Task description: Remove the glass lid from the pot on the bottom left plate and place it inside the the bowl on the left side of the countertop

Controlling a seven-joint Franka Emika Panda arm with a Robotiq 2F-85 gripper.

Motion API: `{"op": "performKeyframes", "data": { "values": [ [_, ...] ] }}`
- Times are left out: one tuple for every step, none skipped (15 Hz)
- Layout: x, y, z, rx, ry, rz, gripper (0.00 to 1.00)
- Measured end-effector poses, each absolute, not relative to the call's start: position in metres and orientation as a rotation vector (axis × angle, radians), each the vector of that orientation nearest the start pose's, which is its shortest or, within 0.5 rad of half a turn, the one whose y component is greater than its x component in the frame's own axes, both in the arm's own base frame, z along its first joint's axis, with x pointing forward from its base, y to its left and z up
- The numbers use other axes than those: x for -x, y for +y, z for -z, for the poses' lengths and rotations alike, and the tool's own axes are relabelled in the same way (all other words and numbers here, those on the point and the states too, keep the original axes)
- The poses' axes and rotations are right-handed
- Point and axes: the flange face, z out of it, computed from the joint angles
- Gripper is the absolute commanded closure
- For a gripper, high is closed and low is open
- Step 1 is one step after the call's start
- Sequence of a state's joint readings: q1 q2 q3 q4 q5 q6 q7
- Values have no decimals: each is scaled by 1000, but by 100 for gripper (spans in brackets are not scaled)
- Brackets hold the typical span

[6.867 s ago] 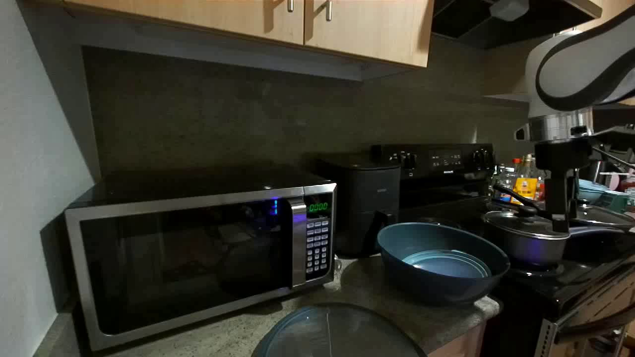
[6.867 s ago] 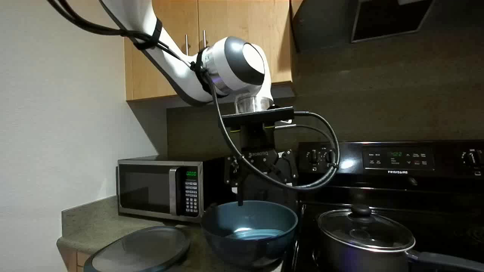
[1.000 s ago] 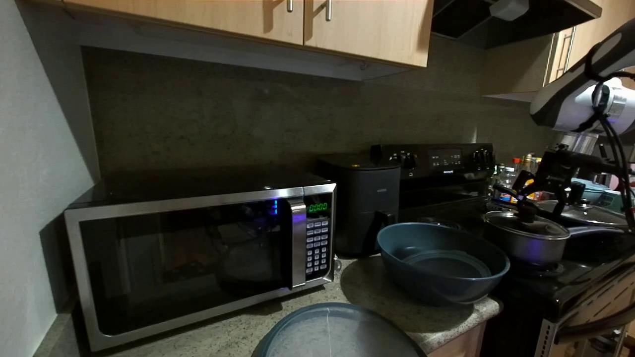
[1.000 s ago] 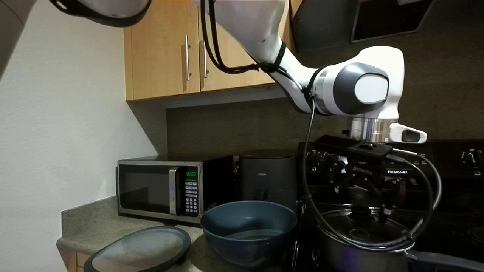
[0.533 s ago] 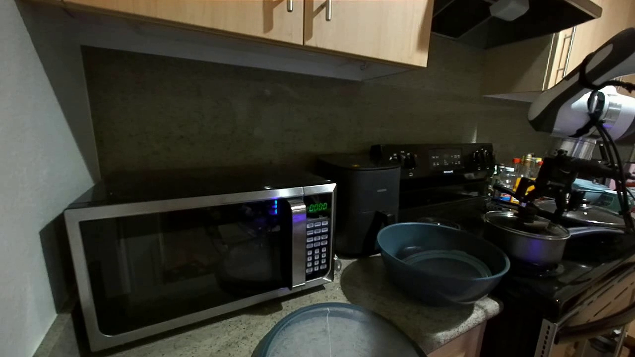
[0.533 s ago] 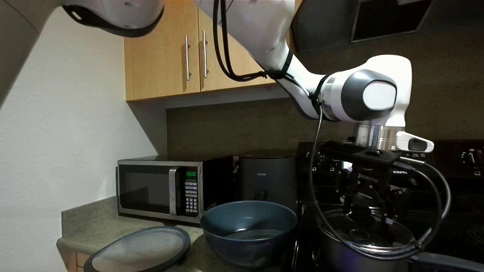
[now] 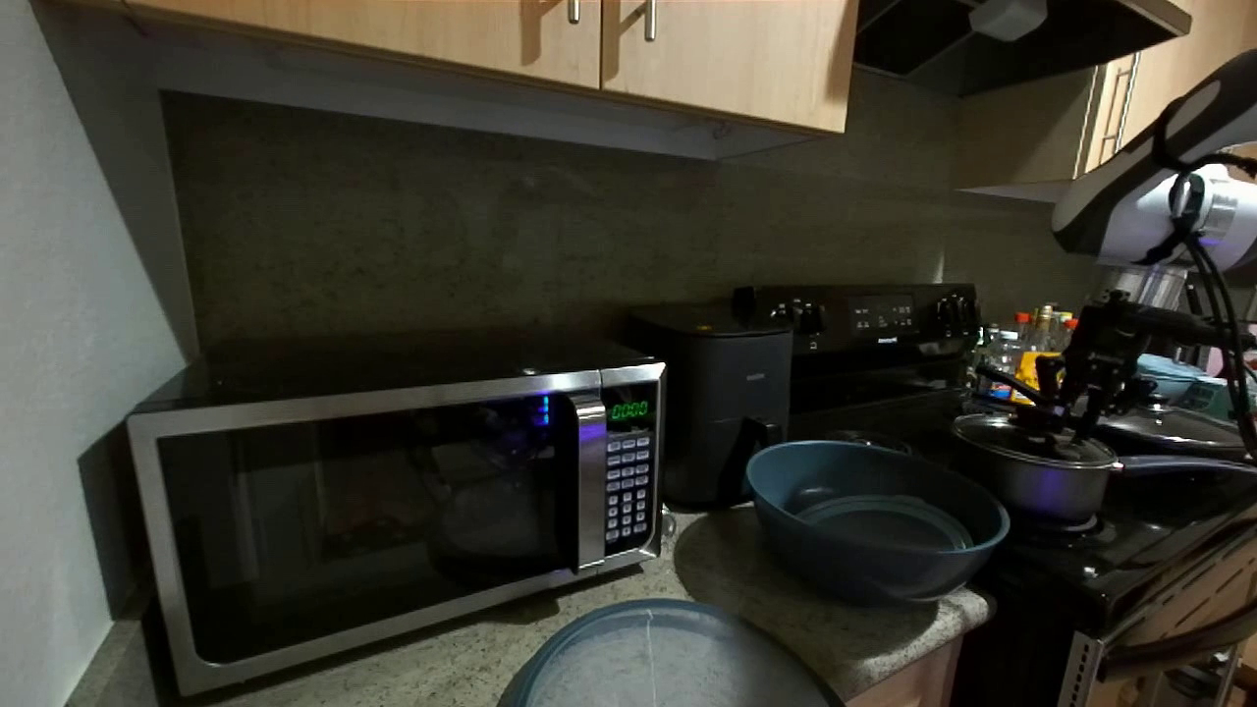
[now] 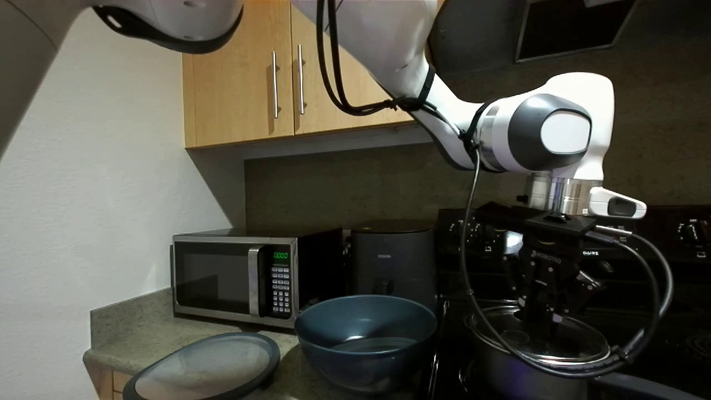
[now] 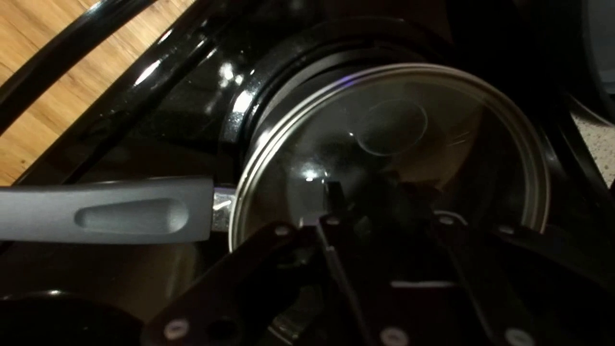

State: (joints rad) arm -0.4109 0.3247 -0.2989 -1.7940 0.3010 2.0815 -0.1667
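From where I'm standing, the white-and-grey jointed robot arm (image 8: pixel 389 44) comes in from up high, slopes down to the wrist (image 8: pixel 550 136), then bends so the black two-fingered gripper (image 8: pixel 540 319) hangs pretty much straight down over the round see-through glass lid (image 9: pixel 447 110) with the shiny rim. The fingers (image 9: pixel 334 194) reach down to around the middle of the lid, one on each side. Can't tell you if the jaws are clamped on anything though, it's black on black in there. Lid's sitting on the low dark grey metal pot (image 7: pixel 1051 491), which has its long grey handle (image 9: pixel 134 211) sticking out and stands on the glossy black stove (image 9: pixel 163 154). A skinny black cable (image 8: pixel 464 250) loops off the wrist and droops across in front of the pot. The wide round blue-grey bowl (image 8: pixel 361 361) is over on the light grey speckled countertop (image 7: pixel 442 663), just beside the stove. Near it there's a pale grey domed disc (image 8: pixel 205 366) with a darker rim, and further back a boxy silver-and-black microwave (image 8: pixel 214 278) with green digits lit up.
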Motion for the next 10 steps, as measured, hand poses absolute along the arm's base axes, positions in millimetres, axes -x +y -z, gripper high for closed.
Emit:
{"op": "performKeyframes", "data": {
  "values": [
    [-499, -393, -375, 2811, 997, 82, 69],
    [-498, -393, -375, 2810, 998, 82, 62],
    [-498, -393, -375, 2810, 997, 82, 31],
    [-499, -393, -375, 2810, 997, 82, 27],
    [-499, -393, -375, 2811, 997, 82, 19],
    [-499, -393, -375, 2811, 997, 83, 14],
    [-499, -393, -375, 2812, 996, 82, 7],
    [-499, -393, -375, 2816, 994, 82, 2],
    [-499, -393, -375, 2821, 992, 80, 0],
    [-499, -393, -375, 2827, 990, 78, 0]
  ]
}}
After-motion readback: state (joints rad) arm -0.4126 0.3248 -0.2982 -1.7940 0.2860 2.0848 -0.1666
